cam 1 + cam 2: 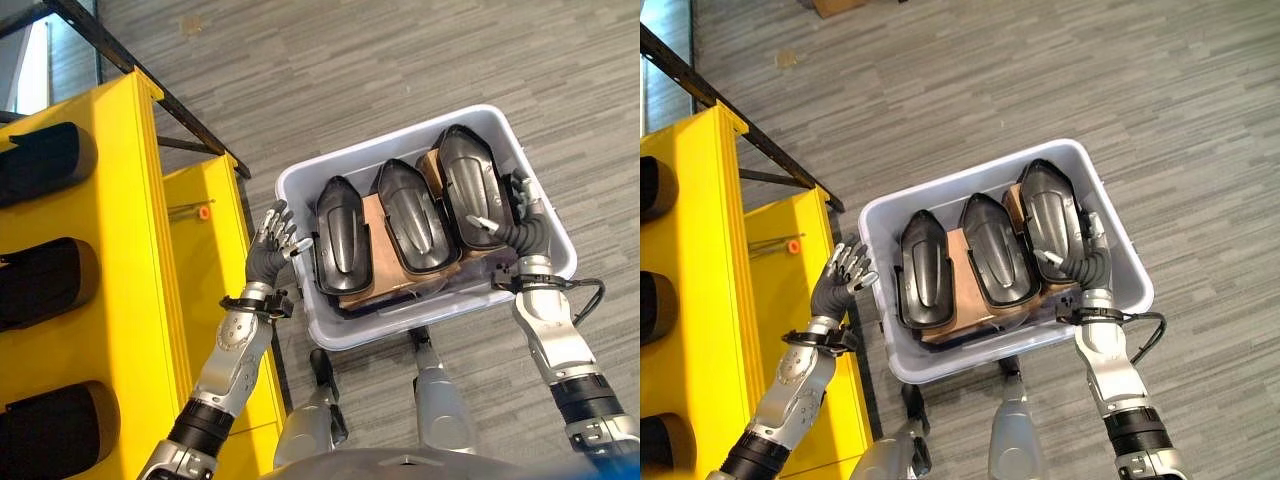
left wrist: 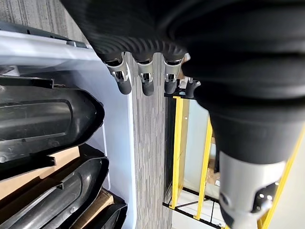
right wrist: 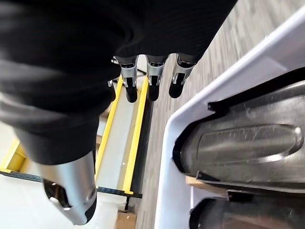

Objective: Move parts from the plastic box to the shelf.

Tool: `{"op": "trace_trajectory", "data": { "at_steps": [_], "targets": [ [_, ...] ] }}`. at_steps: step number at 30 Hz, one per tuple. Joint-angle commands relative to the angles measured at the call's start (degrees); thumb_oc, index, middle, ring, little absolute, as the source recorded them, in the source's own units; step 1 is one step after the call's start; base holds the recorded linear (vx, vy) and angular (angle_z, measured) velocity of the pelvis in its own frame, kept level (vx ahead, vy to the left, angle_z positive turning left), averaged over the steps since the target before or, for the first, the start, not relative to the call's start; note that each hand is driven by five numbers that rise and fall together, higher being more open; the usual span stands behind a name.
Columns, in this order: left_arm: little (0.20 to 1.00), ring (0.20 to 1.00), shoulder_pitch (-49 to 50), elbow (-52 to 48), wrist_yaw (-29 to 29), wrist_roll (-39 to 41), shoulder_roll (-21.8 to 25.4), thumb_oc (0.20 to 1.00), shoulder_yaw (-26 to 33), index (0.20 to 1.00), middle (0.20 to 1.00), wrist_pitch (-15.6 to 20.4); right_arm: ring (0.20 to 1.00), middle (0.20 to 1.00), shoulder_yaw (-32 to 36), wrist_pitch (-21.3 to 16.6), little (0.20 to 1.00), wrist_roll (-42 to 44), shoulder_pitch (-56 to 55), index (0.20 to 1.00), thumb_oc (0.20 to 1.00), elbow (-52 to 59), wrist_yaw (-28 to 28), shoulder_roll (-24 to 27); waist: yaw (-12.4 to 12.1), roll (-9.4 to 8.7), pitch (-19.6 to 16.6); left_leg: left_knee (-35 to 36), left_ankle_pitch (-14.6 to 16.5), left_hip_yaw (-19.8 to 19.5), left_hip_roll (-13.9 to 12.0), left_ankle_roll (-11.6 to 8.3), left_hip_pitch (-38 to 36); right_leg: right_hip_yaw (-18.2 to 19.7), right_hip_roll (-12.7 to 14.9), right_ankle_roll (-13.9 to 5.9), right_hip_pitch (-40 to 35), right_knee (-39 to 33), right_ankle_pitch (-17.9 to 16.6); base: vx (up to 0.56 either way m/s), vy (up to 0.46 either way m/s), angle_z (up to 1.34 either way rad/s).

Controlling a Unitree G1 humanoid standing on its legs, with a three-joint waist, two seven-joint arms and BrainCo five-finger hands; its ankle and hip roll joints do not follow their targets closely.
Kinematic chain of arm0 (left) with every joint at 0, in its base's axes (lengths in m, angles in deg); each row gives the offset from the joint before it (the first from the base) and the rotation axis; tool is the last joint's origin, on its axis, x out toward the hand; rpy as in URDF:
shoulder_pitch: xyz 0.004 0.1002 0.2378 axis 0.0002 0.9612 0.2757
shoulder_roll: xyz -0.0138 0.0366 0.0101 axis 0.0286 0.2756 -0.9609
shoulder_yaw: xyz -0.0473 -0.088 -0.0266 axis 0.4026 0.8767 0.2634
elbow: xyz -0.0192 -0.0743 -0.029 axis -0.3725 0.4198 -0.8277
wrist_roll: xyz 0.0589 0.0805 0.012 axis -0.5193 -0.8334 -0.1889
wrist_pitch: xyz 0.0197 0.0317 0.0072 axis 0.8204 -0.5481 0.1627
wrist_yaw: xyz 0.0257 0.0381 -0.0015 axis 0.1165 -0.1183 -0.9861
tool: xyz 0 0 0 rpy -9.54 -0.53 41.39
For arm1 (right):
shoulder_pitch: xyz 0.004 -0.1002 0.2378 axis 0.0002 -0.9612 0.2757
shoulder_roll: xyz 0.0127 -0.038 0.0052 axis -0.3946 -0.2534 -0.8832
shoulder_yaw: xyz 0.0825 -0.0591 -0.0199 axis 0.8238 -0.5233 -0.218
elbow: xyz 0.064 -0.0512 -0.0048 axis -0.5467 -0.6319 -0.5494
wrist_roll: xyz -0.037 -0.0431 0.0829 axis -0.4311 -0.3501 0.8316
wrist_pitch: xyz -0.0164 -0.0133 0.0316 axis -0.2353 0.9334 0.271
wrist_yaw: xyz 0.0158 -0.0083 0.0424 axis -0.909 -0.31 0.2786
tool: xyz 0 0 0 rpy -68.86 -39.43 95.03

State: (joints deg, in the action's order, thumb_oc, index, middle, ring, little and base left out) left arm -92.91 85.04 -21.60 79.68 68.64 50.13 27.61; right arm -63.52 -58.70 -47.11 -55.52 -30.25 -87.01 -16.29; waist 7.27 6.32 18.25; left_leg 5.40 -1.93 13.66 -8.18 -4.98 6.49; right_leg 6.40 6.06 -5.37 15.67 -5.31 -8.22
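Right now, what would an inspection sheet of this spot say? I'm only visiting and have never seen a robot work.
Surface: grey plank floor.
Job's things: white plastic box holding three black moulded parts side by side, brown cardboard beneath; yellow shelf already carrying similar dark parts.
Clutter: small orange piece on the shelf.
Hands: left hand open at the box's left wall; right hand open at its right wall.
Cables: black one looping out at the right wrist.
Surroundings: dark metal rail behind the shelf.

Glossy black parts [image 1: 410, 215], smooth plastic box [image 1: 300, 185]
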Motion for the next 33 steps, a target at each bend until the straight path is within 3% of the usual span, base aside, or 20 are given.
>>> {"op": "trace_trajectory", "data": {
  "at_steps": [1,13,33],
  "targets": [
    [1.0,1.0,-2.77,0.04,-0.8,-2.42,0.62,1.0,-1.07,1.0,1.0,4.28,1.0,1.0,3.97,-3.21,1.0,-2.44,3.83,1.0,1.0,-1.44,-4.55,1.66,0.17,-1.1,-1.56,-3.27,1.96,-2.45,-2.48,-1.64,-2.46,-0.85,2.78,-3.25,-0.85,2.99,2.21,0.0,0.0,0.0],
    [1.0,1.0,-5.44,1.1,-0.33,-2.5,0.36,1.0,-5.26,1.0,1.0,4.07,1.0,1.0,7.47,-3.97,1.0,0.7,8.26,1.0,1.0,-11.44,-10.81,3.66,0.52,0.88,0.45,-3.29,1.55,-2.98,-2.02,-1.83,-0.78,-0.35,2.69,-3.05,1.3,3.23,2.22,0.0,-0.001,-0.01],
    [1.0,1.0,-7.13,1.39,-0.64,-2.11,-0.27,1.0,-7.54,1.0,1.0,4.6,1.0,1.0,7.25,-3.68,1.0,2.28,11.03,1.0,1.0,-17.96,-12.86,5.98,0.45,3.66,2.04,-2.54,0.57,-3.21,-1.28,-2.24,0.41,0.0,2.75,-2.77,3.6,3.99,2.64,0.0,0.0,0.0]
  ]
}}
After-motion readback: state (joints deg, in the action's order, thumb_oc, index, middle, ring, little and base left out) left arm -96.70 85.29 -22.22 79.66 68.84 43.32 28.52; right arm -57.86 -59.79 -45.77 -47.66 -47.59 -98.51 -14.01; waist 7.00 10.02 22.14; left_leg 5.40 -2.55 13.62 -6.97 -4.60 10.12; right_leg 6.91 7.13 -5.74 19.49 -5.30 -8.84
